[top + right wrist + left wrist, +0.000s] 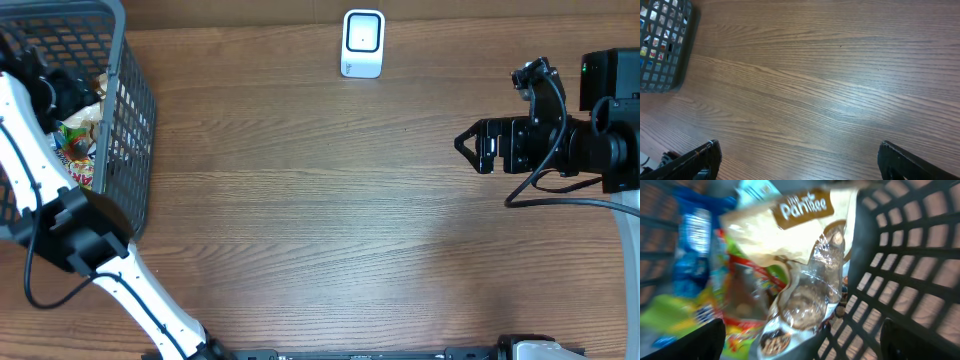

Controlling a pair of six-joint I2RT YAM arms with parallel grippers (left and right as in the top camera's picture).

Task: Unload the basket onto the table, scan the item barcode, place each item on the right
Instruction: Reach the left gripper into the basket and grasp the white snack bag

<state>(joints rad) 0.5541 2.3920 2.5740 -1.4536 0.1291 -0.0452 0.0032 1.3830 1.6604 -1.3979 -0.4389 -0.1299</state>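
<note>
My left gripper (802, 335) reaches down into the dark mesh basket (122, 70) at the table's left edge and is open. Its two fingers stand wide on either side of the lower end of a white and clear snack bag (810, 280) with a brown label. The bag leans against the basket wall (910, 255), on top of other colourful packets (745, 295). No barcode shows on it. The white scanner (362, 43) stands at the far middle of the table. My right gripper (468, 143) hovers open over bare wood at the right, nothing between its fingers (700, 160).
Blue and green packets (690, 240) fill the left side of the basket. From the overhead view the left arm (120, 280) runs from the near edge up to the basket. The basket (662, 45) shows at the upper left of the right wrist view.
</note>
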